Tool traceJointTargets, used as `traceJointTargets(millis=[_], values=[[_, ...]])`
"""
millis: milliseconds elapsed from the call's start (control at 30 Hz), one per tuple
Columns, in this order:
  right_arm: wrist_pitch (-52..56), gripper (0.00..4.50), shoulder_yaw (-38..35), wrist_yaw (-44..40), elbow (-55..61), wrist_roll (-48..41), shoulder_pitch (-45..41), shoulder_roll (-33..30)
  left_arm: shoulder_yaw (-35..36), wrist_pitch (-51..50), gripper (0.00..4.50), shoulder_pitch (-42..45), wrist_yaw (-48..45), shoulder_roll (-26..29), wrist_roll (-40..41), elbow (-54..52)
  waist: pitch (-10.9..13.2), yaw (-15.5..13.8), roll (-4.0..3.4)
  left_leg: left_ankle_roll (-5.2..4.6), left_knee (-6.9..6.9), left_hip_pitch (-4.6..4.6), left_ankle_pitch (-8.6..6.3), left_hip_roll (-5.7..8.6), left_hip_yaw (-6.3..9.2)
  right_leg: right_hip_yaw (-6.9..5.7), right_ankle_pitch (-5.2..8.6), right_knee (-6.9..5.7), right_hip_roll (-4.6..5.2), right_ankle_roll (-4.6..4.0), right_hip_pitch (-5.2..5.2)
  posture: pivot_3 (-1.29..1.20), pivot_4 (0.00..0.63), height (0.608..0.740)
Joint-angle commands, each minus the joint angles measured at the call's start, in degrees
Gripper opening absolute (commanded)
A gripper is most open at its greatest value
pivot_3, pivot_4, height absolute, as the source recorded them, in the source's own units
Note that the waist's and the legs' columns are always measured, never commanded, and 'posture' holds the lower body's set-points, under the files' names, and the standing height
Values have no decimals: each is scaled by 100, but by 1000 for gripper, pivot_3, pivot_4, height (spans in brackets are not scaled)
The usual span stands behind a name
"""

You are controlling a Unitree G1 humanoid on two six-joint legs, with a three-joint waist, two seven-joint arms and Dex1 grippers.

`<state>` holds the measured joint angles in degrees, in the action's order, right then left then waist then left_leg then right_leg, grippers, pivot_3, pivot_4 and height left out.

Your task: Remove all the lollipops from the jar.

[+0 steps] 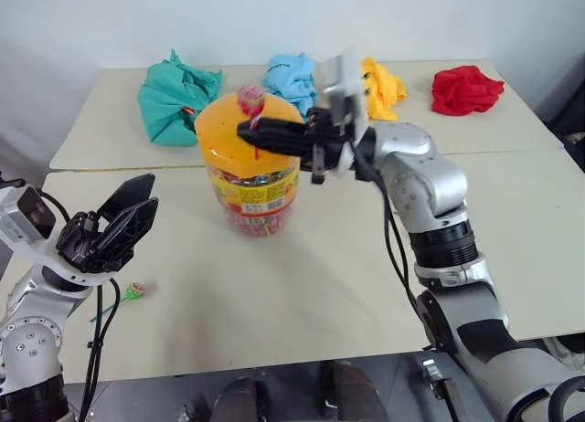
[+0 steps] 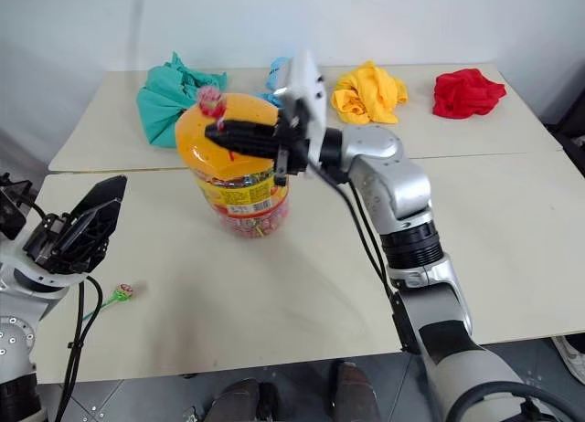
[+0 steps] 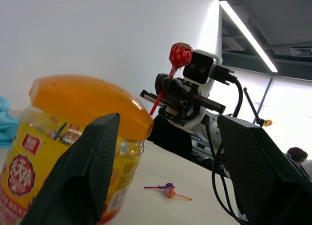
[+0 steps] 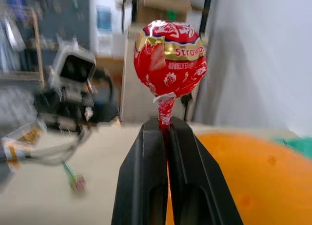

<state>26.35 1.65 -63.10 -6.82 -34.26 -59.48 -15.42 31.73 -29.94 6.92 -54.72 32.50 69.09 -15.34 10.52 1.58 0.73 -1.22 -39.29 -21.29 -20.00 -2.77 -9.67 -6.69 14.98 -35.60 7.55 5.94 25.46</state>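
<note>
The jar (image 1: pixel 251 189) is a clear cylinder with a domed orange lid (image 1: pixel 224 130), standing mid-table. My right gripper (image 1: pixel 249 130) reaches in level over the lid, shut on the thin stick of a red lollipop (image 1: pixel 250 99), whose head stands upright above the fingers (image 4: pixel 146 152). The same lollipop (image 4: pixel 169 59) has a strawberry wrapper. My left gripper (image 1: pixel 137 201) hovers open and holds nothing, to the jar's left near the front edge. A green lollipop (image 1: pixel 134 291) lies on the table below it. Another lollipop with a purple head (image 3: pixel 169 190) lies on the table to the jar's right.
Bunched cloths line the far table: teal (image 1: pixel 174 98), blue (image 1: pixel 291 75), yellow (image 1: pixel 384 86), red (image 1: pixel 464 89). A seam (image 1: pixel 128 168) between the two tables runs just behind the jar. Small wrapped sweets fill the jar nearly to the lid.
</note>
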Motion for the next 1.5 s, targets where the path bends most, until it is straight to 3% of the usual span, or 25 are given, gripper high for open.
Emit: traceJointTargets(millis=[33,133,233,333,400,700,800,1033,1100,1167,1233,1333,1400,1500], values=[[701,41,-813,-66,341,-920,-201,-530,-140,94,3389,71,-235,78,-83,-298,0,2,0,-3,0,-1,-2,0,1,0,0,2,1,0,0,0,150,740],[1538,41,-1302,-11,465,-1309,-77,-1482,-483,245,3389,-103,-524,201,-572,-580,0,2,0,-4,2,-4,-3,-1,4,-4,0,8,-1,0,1,0,150,740],[1611,41,-1309,-171,394,-753,360,-2694,-729,387,3389,-242,-490,181,-878,-944,0,-5,0,-4,10,-4,-4,1,3,-6,0,18,0,0,0,0,150,740],[577,41,-382,-259,-491,1318,1327,-4628,-779,845,3389,-328,-1001,553,-1568,-880,-1,-32,3,-4,9,-3,-5,-1,-8,-6,0,30,0,0,-1,0,150,740],[300,41,-283,-212,-1019,1676,1694,-5064,-802,927,3389,-322,-1064,621,-1605,-962,-1,-33,3,-4,9,-10,-5,1,-37,-17,0,57,-1,0,-5,0,150,740],[-1024,41,167,93,-3320,2906,2065,-4837,-866,806,3389,-459,-1511,1012,-1602,-773,0,178,-20,-1,11,18,-1,-12,-52,13,1,50,-7,-5,1,0,150,740],[-1133,760,100,-43,-3585,2926,2013,-4722,-813,817,3389,-508,-1550,1077,-1636,-654,3,157,-26,-1,11,14,-1,-11,-50,14,1,51,-7,-4,1,0,150,740],[-1610,3068,-423,-510,-3125,2475,2320,-4700,-753,875,3389,-555,-1485,994,-1613,-466,4,108,-28,-2,8,9,-1,-11,-42,14,0,50,-4,-3,0,0,150,740],[-3045,3751,-930,-940,-2880,2017,2644,-4486,-717,936,3389,-623,-1400,921,-1708,-303,4,71,-28,-2,8,8,-1,-11,-40,13,0,49,-5,-3,0,0,150,740],[-3615,4408,-1613,-1331,-2527,1175,2745,-4019,-613,1033,3389,-615,-1203,792,-1815,-26,4,47,-28,-1,10,12,-2,-12,-39,7,0,47,-8,-2,-3,0,150,740],[-3442,4462,-1847,-1450,-2161,769,2821,-3762,-523,1092,3389,-569,-1114,743,-1889,212,4,47,-29,0,8,14,-1,-14,-43,12,0,48,-14,-2,-3,0,150,740],[-2060,4462,-1478,-1830,-111,-252,3479,-3569,-383,1524,3389,-833,-732,754,-2665,773,3,0,-32,-2,4,17,0,-14,-36,14,0,26,-8,-3,-2,0,150,740],[-2013,4462,-1155,-1987,641,-359,3731,-3349,-414,1687,3389,-1263,-865,750,-2897,672,1,9,-29,0,3,16,-2,-22,-21,3,-1,20,-6,-3,0,0,150,740],[-2339,4462,-835,-2009,736,-88,3822,-2937,-582,1951,3389,-1470,-381,745,-3621,726,-5,-10,-15,2,2,12,-10,-34,-25,-4,-1,28,-4,-4,0,0,150,740]])
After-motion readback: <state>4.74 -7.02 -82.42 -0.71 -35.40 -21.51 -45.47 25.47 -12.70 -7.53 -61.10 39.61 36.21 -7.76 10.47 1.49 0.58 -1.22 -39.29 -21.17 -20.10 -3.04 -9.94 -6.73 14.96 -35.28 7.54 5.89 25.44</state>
